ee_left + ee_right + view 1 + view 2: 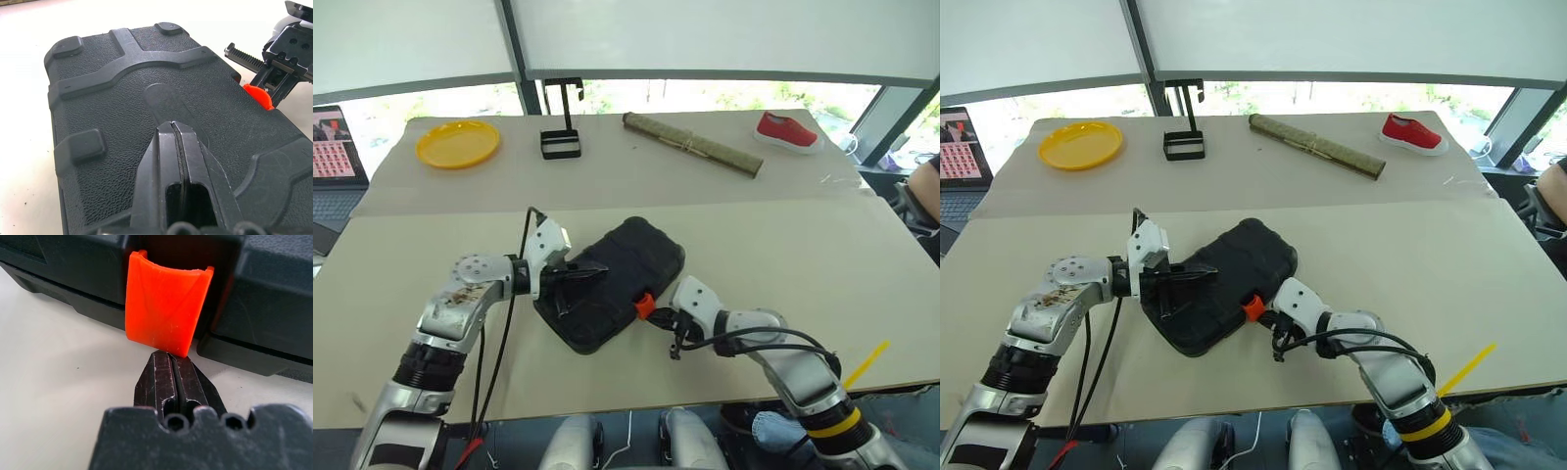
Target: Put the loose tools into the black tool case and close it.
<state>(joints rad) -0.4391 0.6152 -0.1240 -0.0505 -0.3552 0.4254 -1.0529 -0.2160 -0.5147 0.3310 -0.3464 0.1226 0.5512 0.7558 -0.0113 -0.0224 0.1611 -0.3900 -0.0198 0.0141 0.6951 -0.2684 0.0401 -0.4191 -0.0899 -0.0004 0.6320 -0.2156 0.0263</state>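
The black tool case [625,269] lies closed on the table, its textured lid up, lying at a slant in front of me. My left gripper [597,270] is shut and its tip rests on the lid [146,83] near the case's middle. My right gripper [653,315] is shut too, its tip right under the free end of the orange latch [166,308], which sticks out from the case's front edge [645,305]. The loose tools are out of view.
At the far side of the table lie a yellow plate [458,143], a small black wire stand [561,137], a rolled mat [693,144] and a red shoe [786,130]. A laptop [333,157] stands at the far left.
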